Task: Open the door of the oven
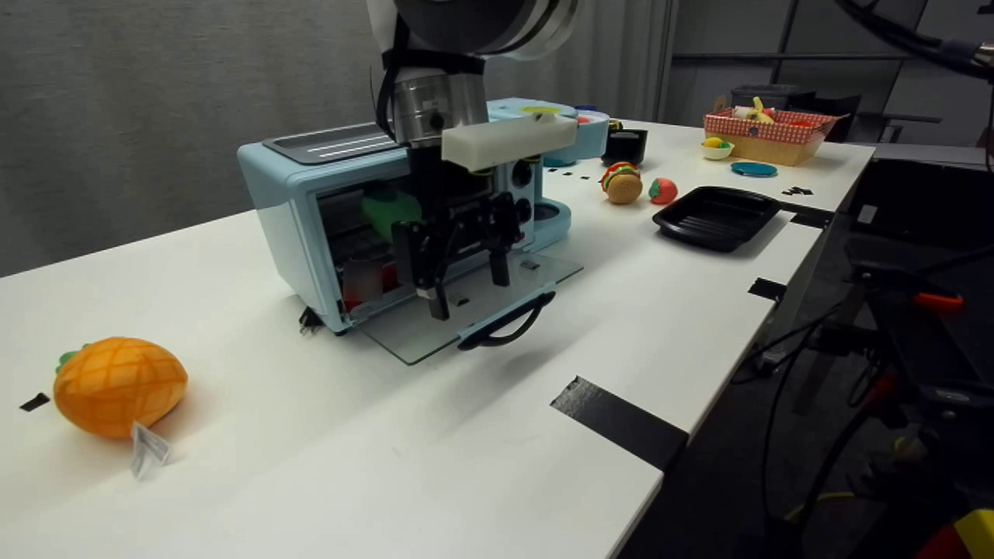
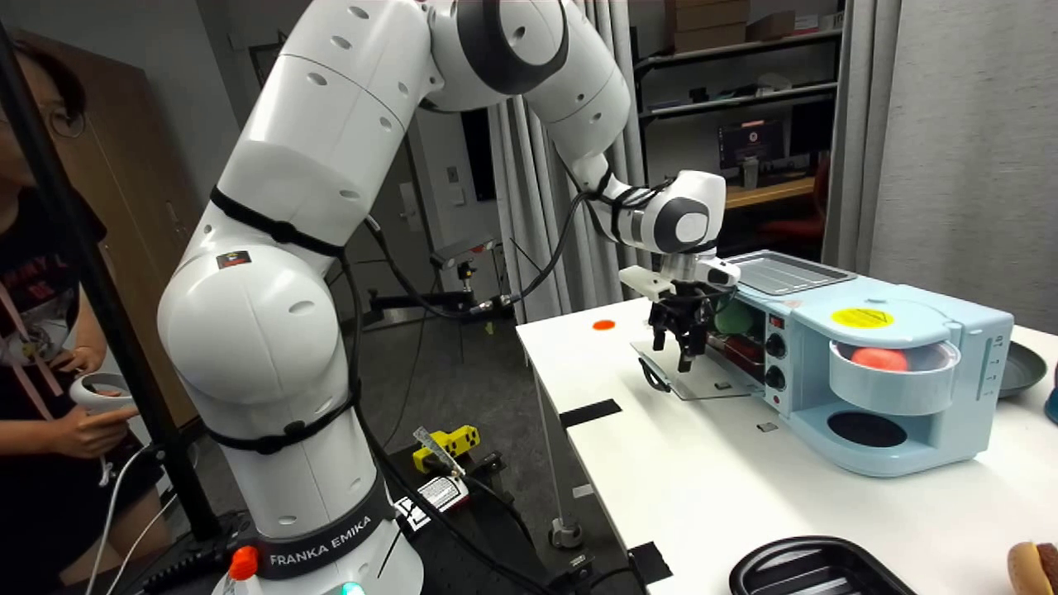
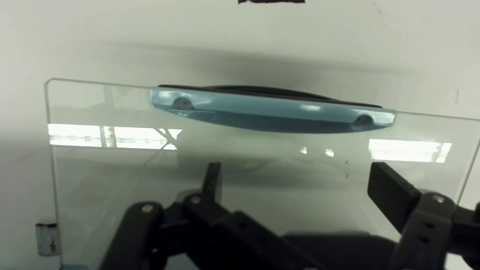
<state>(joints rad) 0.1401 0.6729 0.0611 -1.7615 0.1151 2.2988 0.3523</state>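
Wrist view, open glass door [image 3: 270, 168], black handle [image 3: 270, 91]

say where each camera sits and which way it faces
An exterior view: near the orange toy fruit, facing along the table past the oven; the wrist and open gripper show.
An exterior view: near the black tray, facing roughly the opposite way; nearly the whole arm shows, plus part of a person.
Wrist view: on the wrist, looking down on the open door and its handle; the gripper's fingers show.
Both exterior views share the oven and gripper.
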